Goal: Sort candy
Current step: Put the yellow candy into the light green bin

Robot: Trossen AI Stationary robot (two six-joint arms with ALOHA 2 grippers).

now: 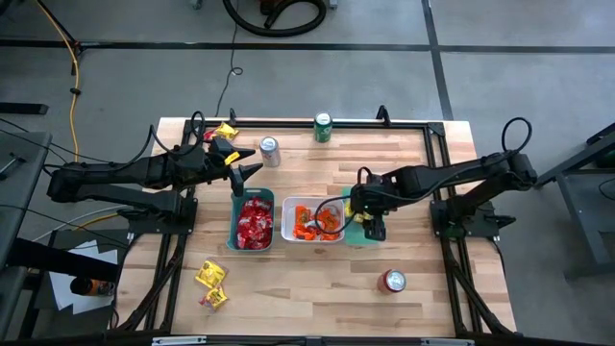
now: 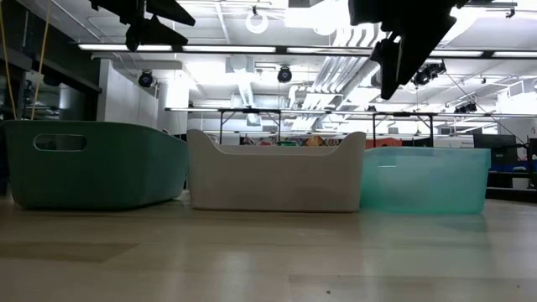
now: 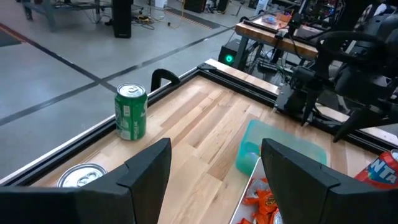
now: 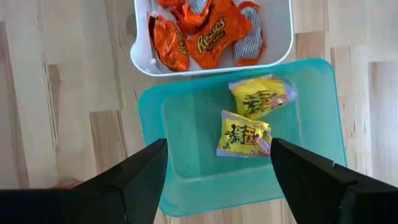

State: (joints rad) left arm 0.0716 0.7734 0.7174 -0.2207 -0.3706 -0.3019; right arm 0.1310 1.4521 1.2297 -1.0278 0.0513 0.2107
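**A:** What is on the table?

**B:** Three small bins sit side by side at the middle of a wooden table (image 1: 317, 308). The dark green bin (image 1: 252, 219) holds red candy (image 1: 254, 223). The white bin (image 1: 309, 234) next to it holds orange candy (image 1: 313, 220). The light teal bin (image 4: 186, 118) touches the white one and holds two yellow candy packets (image 4: 252, 115), lying close together.

**A:** Where are the arms?

**B:** The right gripper (image 4: 217, 168) hangs above the teal bin. Its fingers are spread wide and hold nothing. The left gripper (image 1: 240, 167) hovers above the table just beyond the green bin, fingers also wide apart and empty.

**A:** Is any candy outside the bins?

**B:** Yes. A few yellow packets (image 1: 212, 282) lie near the front left corner of the table, and another yellow packet (image 1: 226, 131) lies at the back left edge.

**A:** Anything else?

**B:** Three soda cans stand upright: a green can (image 1: 323, 127) at the back edge, a silver can (image 1: 269, 150) near the left gripper, and a red can (image 1: 394, 281) toward the front right.
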